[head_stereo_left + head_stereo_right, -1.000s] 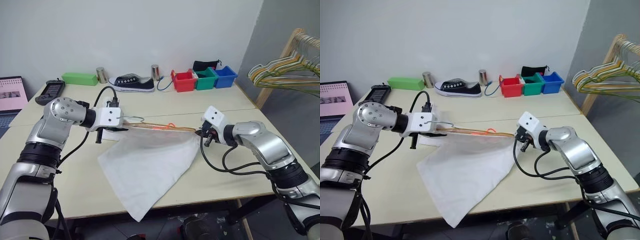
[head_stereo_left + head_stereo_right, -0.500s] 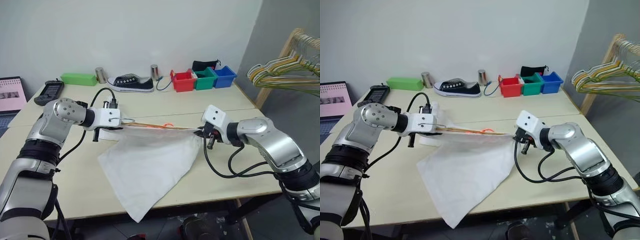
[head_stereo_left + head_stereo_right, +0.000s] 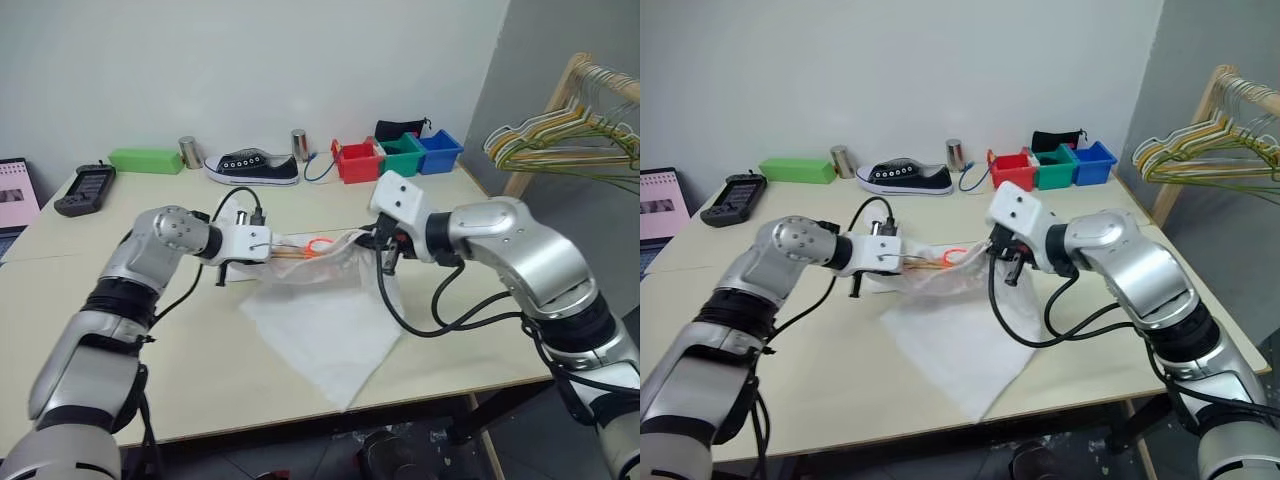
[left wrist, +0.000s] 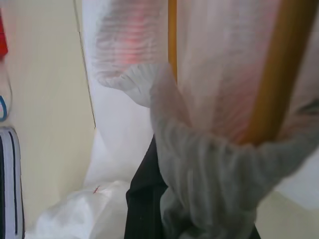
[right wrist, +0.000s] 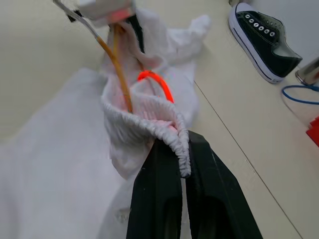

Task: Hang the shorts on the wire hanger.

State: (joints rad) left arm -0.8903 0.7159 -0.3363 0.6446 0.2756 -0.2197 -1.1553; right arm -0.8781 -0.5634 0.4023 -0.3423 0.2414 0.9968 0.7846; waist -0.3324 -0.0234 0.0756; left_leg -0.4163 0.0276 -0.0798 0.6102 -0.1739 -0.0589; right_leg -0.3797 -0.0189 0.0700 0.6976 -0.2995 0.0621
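Where the shorts (image 3: 325, 300) bunch, most of the wire hanger (image 5: 119, 74) is hidden. Both arms reach inward: the right gripper (image 5: 183, 149) pinches the waistband, and the left gripper (image 3: 902, 262) is clamped at the hanger end.

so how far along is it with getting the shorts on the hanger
Done: the wire hanger is already partly inside the shorts, its yellow-orange wire showing through the bunched waistband.

In hand: the right gripper is shut on the waistband edge, and the left gripper is shut at the hanger's other end, fabric bunched around it.

Left: most of the shorts lie on the table, so they are not hanging yet.
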